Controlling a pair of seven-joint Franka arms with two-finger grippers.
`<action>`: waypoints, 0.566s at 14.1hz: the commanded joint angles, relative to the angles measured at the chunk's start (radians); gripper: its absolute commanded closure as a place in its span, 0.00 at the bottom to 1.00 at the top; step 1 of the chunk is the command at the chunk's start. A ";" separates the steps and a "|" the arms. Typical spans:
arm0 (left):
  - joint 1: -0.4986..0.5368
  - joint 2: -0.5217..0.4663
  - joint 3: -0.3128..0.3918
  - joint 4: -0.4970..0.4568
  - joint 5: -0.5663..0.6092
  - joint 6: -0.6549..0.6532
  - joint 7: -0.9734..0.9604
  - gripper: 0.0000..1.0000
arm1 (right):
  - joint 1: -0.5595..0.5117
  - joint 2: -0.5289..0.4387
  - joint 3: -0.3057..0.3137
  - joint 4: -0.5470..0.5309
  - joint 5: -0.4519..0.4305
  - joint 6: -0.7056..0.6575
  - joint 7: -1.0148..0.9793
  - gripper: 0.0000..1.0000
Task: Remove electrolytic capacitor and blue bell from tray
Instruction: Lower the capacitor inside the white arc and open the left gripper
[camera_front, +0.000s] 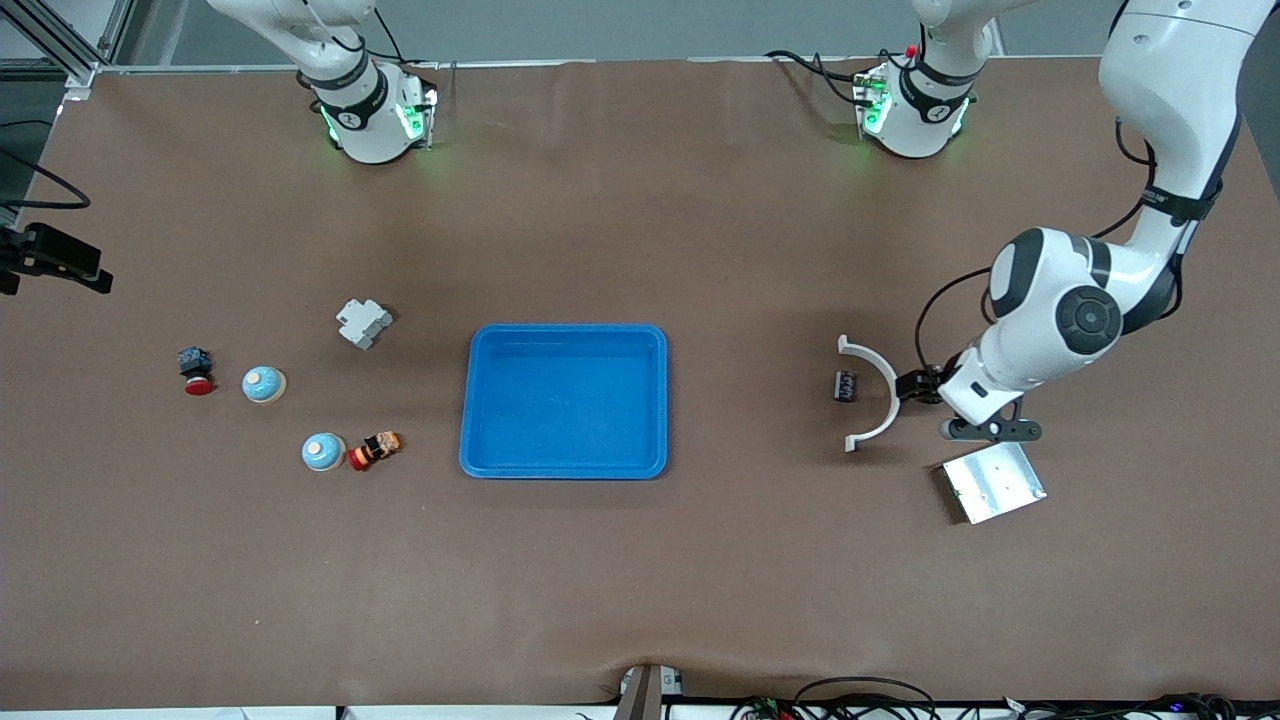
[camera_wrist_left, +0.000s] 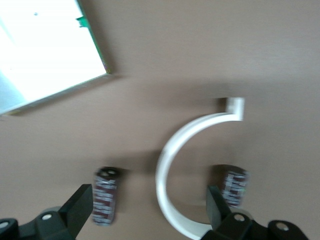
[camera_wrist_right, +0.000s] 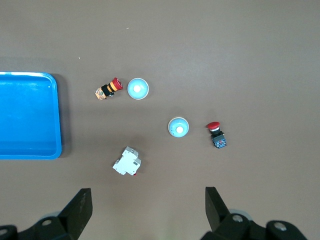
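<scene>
Both jaws gape empty; small dark capacitor (camera_front: 846, 385) lies beside white arc (camera_front: 873, 393).

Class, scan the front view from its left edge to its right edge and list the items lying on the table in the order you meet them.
Red push button → bell → second bell → grey breaker → red-and-yellow push button → blue tray → capacitor → white curved bracket → metal plate.
</scene>
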 joint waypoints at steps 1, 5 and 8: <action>0.008 -0.016 -0.037 0.002 0.004 -0.017 -0.052 0.00 | 0.005 -0.021 -0.003 -0.017 -0.001 0.024 0.002 0.00; -0.006 -0.016 -0.063 0.021 0.008 -0.017 -0.073 0.00 | 0.017 -0.021 -0.002 -0.022 -0.015 0.081 0.003 0.00; -0.007 -0.009 -0.081 0.054 0.008 -0.015 -0.062 0.00 | 0.025 -0.019 -0.002 -0.014 -0.006 0.072 0.005 0.00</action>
